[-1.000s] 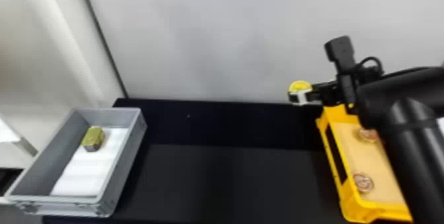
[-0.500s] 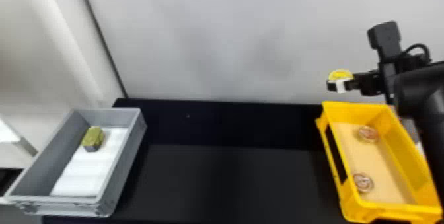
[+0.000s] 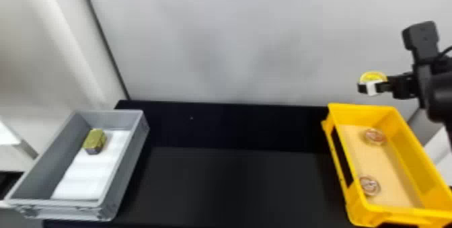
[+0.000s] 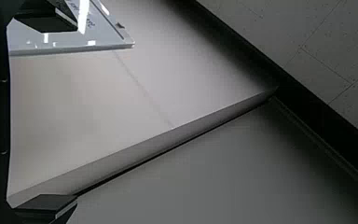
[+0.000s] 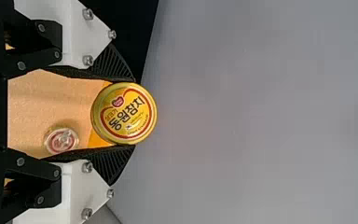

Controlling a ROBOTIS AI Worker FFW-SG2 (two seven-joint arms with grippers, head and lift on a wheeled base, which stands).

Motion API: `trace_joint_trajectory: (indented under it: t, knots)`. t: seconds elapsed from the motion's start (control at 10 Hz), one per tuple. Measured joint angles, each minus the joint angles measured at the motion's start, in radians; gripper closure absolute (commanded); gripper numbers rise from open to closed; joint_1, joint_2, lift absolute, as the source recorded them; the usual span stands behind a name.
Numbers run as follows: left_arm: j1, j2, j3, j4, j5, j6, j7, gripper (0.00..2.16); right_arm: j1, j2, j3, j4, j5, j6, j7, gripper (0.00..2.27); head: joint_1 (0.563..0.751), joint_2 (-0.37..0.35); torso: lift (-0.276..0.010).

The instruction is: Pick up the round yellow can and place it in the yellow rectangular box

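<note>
Over at the upper right of the frame, the right gripper (image 3: 371, 87) has its fingers clamped on the sides of the round yellow can (image 3: 373, 75), up off the yellow rectangular box (image 3: 363, 109), in which 2 small tins (image 3: 370, 185) lie at the lower right. The left gripper (image 4: 77, 112) has its 2 fingers wide apart, and down at the lower left of the head view a gold block (image 3: 96, 139) sits in a grey crate (image 3: 129, 166)
</note>
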Motion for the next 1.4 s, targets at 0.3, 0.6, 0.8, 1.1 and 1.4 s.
trace_joint_trajectory:
  t: [0.3,0.6,0.8,1.1,1.4]
  knots:
    - [-0.001,0.001,-0.001,-0.002,-0.001,0.005,0.0,0.0,0.029,-0.013,-0.072,0.04,0.012,-0.016,-0.002,0.58,0.694,0.054,-0.003]
    - [-0.002,0.0,-0.002,-0.003,-0.004,0.006,0.0,0.0,0.038,-0.024,-0.12,0.154,-0.02,-0.065,-0.004,0.58,0.694,0.054,-0.003]
    - [-0.004,0.0,-0.005,-0.003,-0.005,0.006,-0.001,0.0,0.039,-0.034,-0.143,0.26,-0.099,-0.118,-0.043,0.58,0.694,0.054,-0.003]
    - [-0.006,-0.002,-0.008,-0.001,-0.006,0.006,-0.005,0.0,0.028,-0.067,-0.127,0.426,-0.269,-0.181,-0.124,0.58,0.694,0.054,-0.003]
    - [-0.005,-0.004,-0.008,0.0,-0.006,-0.001,-0.005,0.0,0.023,-0.077,-0.106,0.547,-0.349,-0.22,-0.149,0.58,0.694,0.054,-0.003]
